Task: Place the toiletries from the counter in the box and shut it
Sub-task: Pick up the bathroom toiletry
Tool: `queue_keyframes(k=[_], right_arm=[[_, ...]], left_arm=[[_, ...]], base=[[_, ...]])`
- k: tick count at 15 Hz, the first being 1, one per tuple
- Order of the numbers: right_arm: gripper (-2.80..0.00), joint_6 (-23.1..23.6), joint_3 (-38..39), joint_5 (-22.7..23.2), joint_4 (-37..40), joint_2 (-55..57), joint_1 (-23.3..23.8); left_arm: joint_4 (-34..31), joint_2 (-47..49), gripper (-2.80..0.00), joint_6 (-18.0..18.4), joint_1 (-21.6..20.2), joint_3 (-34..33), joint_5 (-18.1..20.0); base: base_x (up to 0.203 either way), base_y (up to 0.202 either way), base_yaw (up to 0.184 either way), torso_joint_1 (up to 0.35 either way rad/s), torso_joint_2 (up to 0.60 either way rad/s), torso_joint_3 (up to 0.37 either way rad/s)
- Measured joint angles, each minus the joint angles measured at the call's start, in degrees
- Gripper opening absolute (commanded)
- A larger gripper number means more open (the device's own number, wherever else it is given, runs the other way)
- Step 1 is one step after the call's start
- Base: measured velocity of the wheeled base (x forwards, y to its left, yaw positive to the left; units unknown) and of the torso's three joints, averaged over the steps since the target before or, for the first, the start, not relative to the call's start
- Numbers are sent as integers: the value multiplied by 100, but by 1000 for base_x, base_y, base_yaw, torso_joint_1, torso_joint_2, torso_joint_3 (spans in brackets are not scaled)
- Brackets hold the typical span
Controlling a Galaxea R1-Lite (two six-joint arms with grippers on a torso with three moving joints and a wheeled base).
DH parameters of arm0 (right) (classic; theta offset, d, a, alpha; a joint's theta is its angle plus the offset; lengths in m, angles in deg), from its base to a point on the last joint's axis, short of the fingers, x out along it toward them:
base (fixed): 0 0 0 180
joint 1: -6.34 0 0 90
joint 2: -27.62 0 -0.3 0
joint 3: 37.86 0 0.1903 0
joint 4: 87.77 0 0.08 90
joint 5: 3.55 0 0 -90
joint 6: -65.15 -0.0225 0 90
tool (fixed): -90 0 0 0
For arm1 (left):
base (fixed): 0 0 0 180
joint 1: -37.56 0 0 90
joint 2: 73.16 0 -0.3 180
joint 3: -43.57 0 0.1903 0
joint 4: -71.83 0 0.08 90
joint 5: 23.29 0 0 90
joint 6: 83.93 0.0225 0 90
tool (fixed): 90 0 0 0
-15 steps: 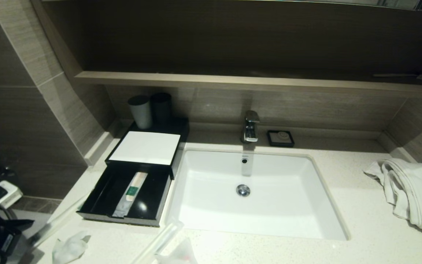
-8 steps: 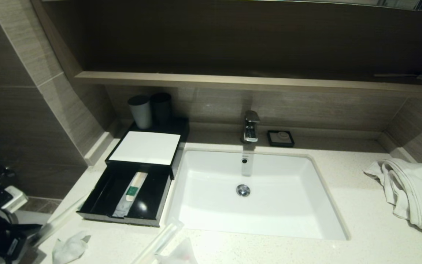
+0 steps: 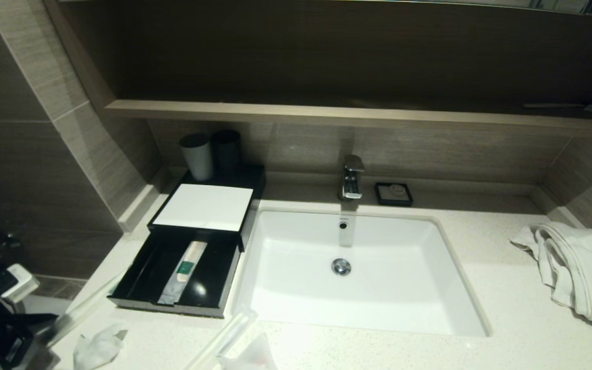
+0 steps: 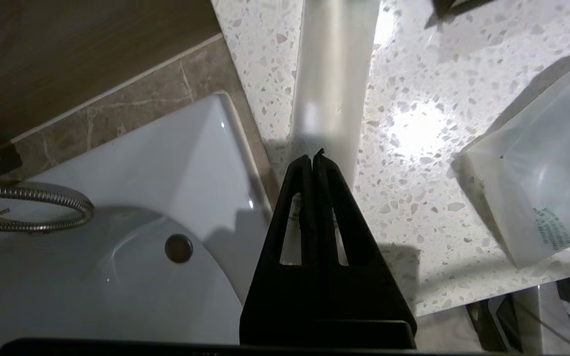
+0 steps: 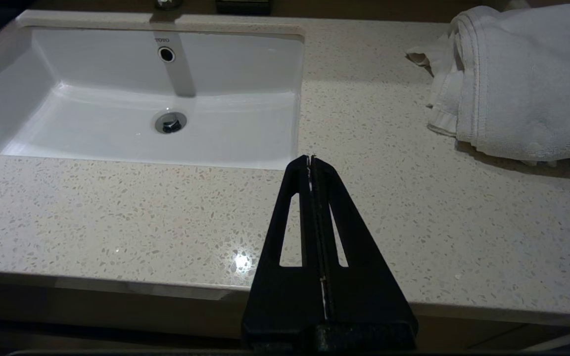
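The black box (image 3: 136, 288) stands left of the sink with its drawer pulled open; a white packet with a green label (image 3: 185, 267) lies in the drawer. My left gripper (image 3: 41, 335) is at the counter's front left corner, shut (image 4: 313, 159) and empty just above the end of a long frosted packet (image 4: 332, 74) that reaches toward the drawer (image 3: 85, 308). A crumpled white packet (image 3: 95, 349) lies near it and also shows in the left wrist view (image 4: 537, 178). Another long clear packet (image 3: 221, 336) and a small pouch (image 3: 255, 355) lie at the front edge. My right gripper (image 5: 310, 158) is shut and empty over the front counter, right of the sink.
The white sink (image 3: 460, 308) with its faucet (image 3: 351, 177) fills the middle. A soap dish (image 3: 393, 193) sits behind it and two cups (image 3: 197, 155) stand behind the box. A white towel (image 3: 578, 267) lies at the right. A white fixture with a hose (image 4: 117, 198) is beyond the counter's left edge.
My left arm has shifted slightly at the counter's left corner; the long packet lies on the counter. Nothing else has moved.
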Motion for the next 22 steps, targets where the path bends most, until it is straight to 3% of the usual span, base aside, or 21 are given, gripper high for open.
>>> queue_keyframes(k=[1,2,22], right_arm=[[-280,2,0,-4,0,0,0],[-280,0,0,-3,-2,0,0],[-280,2,0,-1,0,0,0]], left_arm=[[-5,-11,-280,4,-37,0,140],[-10,-21,0,11,-71,-2,217],[6,422,0,12,-131,-55,240]], base=[[0,0,0,0,0,0],[0,0,0,0,0,0],[0,0,0,0,0,0]])
